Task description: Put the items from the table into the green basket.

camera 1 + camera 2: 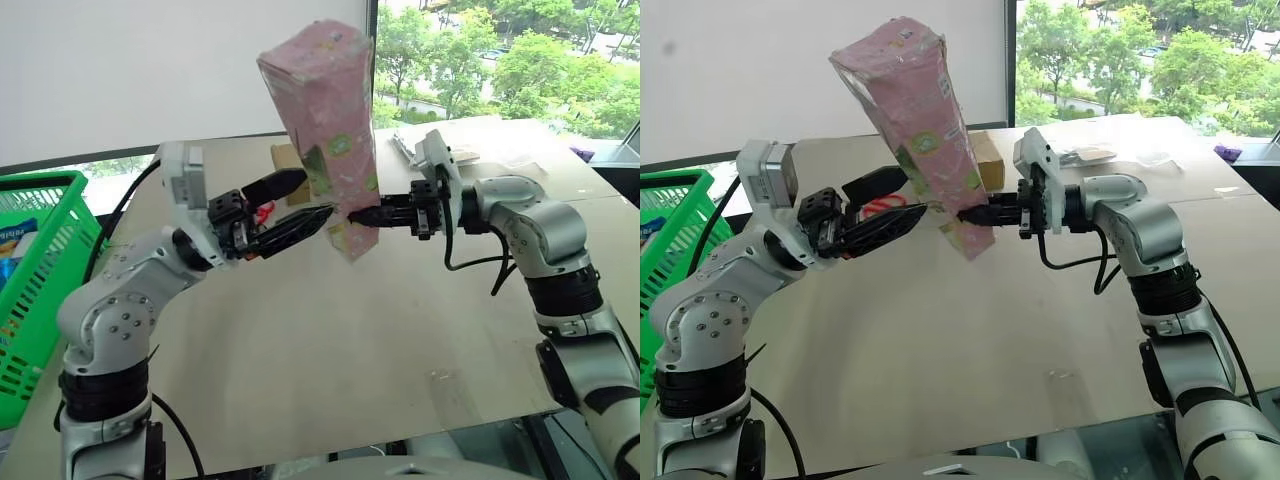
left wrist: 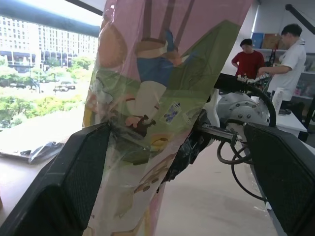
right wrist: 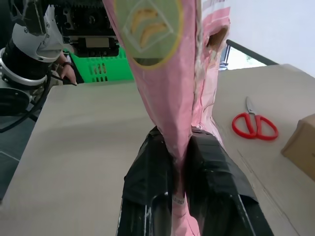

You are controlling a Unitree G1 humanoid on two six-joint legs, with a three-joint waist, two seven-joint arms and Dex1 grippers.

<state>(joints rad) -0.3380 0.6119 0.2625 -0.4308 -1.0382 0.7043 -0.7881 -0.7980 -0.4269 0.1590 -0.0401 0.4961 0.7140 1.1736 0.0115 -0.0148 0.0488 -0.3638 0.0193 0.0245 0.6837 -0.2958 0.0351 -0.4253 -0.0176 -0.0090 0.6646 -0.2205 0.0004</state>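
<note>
My right gripper (image 1: 352, 215) is shut on the lower end of the long pink wrapped package (image 1: 325, 120), which it holds tilted upright above the table (image 1: 330, 330). From the other side, my left gripper (image 1: 318, 197) stands open with the package's lower part between its fingers (image 2: 74, 182). The right wrist view shows the pads (image 3: 152, 162) pinched on the package's thin edge (image 3: 167, 98). Red-handled scissors (image 3: 255, 125) and a brown cardboard box (image 1: 988, 158) lie on the table behind the package. The green basket (image 1: 40, 270) stands at the table's left edge.
Clear plastic bags (image 1: 1090, 153) lie at the far right of the table near the window. A blue-printed item (image 1: 15, 245) rests inside the basket. Two people (image 2: 248, 61) stand in the background of the left wrist view.
</note>
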